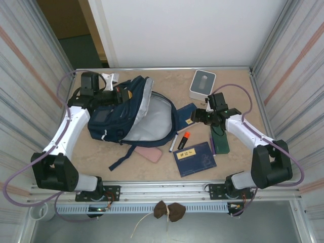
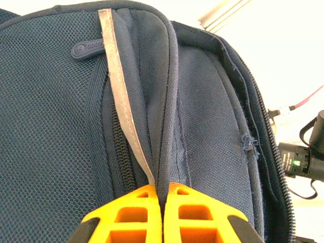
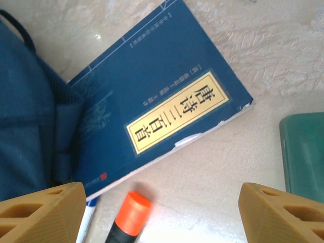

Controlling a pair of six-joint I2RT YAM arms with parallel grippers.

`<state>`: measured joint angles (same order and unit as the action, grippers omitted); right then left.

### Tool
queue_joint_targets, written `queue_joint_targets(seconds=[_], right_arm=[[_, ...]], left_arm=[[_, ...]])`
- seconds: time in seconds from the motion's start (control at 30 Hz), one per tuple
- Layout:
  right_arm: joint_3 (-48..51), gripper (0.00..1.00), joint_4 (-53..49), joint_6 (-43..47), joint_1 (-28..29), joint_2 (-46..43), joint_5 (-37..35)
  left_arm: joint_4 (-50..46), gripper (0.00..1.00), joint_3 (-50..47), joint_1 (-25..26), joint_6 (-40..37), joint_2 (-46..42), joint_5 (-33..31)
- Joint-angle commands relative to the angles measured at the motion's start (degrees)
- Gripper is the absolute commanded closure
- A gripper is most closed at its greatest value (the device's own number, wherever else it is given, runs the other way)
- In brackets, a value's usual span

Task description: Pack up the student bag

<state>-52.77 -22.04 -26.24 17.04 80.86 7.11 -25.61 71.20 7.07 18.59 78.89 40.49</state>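
The navy student bag (image 1: 109, 119) lies on the left half of the table, its main flap open and the light grey lining (image 1: 154, 119) showing. My left gripper (image 1: 119, 96) is at the bag's top, shut on a fold of navy fabric (image 2: 167, 126) beside the reflective stripe (image 2: 117, 91); the orange fingers (image 2: 139, 212) press together. My right gripper (image 3: 162, 195) hovers open above the table, just right of the bag. Below it lie a blue book with a yellow label (image 3: 167, 106), an orange-capped marker (image 3: 129, 215) and a white pen (image 3: 86, 223).
A second blue book (image 1: 195, 158) and a dark green case (image 1: 220, 142) lie toward the front right. A pink flat case (image 1: 148, 153) rests in front of the bag. A white-grey box (image 1: 202, 84) sits at the back right. Metal walls close in both sides.
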Motion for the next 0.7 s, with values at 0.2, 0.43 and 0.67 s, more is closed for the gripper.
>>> queue_joint_targets(seconds=[0.2, 0.43, 0.67], right_arm=[[4.2, 0.23, 2.2, -6.3, 1.2, 0.7, 2.1], [4.9, 0.23, 4.7, -6.4, 1.3, 2.5, 3.3], [6.4, 0.22, 12.2, -12.8, 1.0, 4.9, 5.4]], left_arm=[[-4.6, 1.00, 2.2, -0.6, -10.4, -0.4, -13.6], [-10.3, 0.78, 4.9, -0.6, -11.8, 4.4, -21.1], [-6.8, 0.32, 5.8, 11.3, -7.4, 3.0, -33.1]])
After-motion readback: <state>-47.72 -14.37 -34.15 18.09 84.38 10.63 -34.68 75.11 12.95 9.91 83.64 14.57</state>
